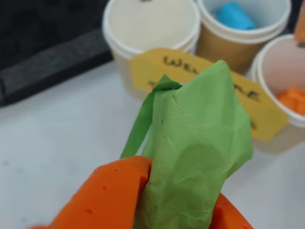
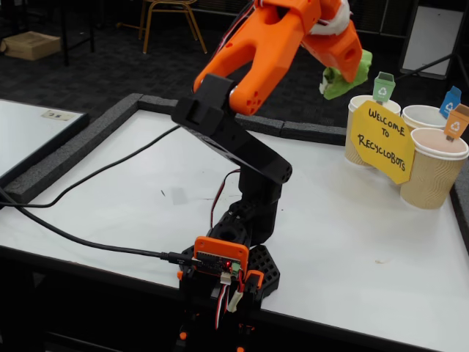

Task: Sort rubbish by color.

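- Orange plastic gripper (image 1: 183,210) pinches crumpled green paper lump (image 1: 198,152), raised near the cups.
- Crumpled light blue paper lump (image 1: 234,16) and crumpled orange paper lump (image 1: 293,99) lie in separate paper cups.

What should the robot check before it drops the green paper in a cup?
1. Grip: the tool is shut on the green paper lump: ok.
2. Target: the cup with the green tag looks empty in the wrist view: ok.
3. Position: the paper hangs left of that cup in the fixed view, not yet over it: not ok.
4. Other pieces sorted: blue lump and orange lump each lie in a cup: ok.
5. Yellow sign clear of the path: cannot tell.
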